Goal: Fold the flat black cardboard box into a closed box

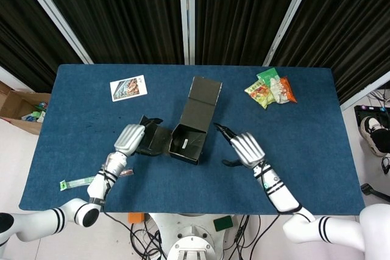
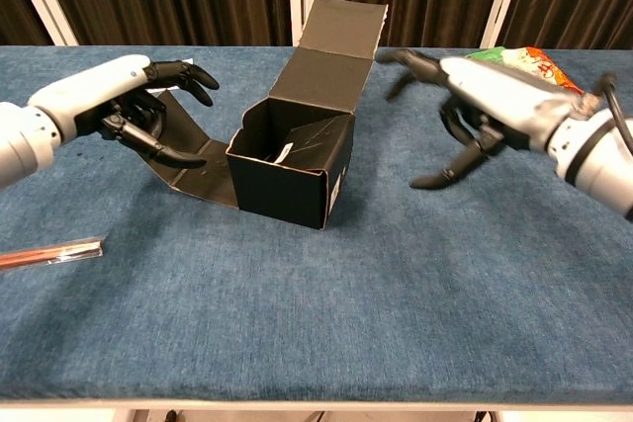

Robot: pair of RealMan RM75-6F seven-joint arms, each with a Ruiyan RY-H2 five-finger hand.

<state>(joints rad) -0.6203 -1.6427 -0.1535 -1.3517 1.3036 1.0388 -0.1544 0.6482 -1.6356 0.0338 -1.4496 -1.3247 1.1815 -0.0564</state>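
The black cardboard box point(image 1: 187, 142) point(image 2: 289, 171) stands upright and open-topped near the middle of the blue table point(image 1: 304, 144). Its lid point(image 1: 203, 97) point(image 2: 334, 54) sticks up and leans back. A side flap point(image 1: 155, 140) point(image 2: 196, 167) spreads out to the left. My left hand point(image 1: 128, 139) point(image 2: 111, 104) curls around that flap's outer edge and holds it. My right hand point(image 1: 245, 148) point(image 2: 485, 106) hovers to the right of the box, fingers spread, touching nothing. A small white label point(image 2: 285, 152) shows inside the box.
Snack packets point(image 1: 270, 87) point(image 2: 514, 58) lie at the back right. A picture card point(image 1: 128, 87) sits at the back left. A thin wrapped strip point(image 1: 79, 181) point(image 2: 49, 252) lies near the front left edge. A brown carton point(image 1: 18, 105) stands off the table's left side.
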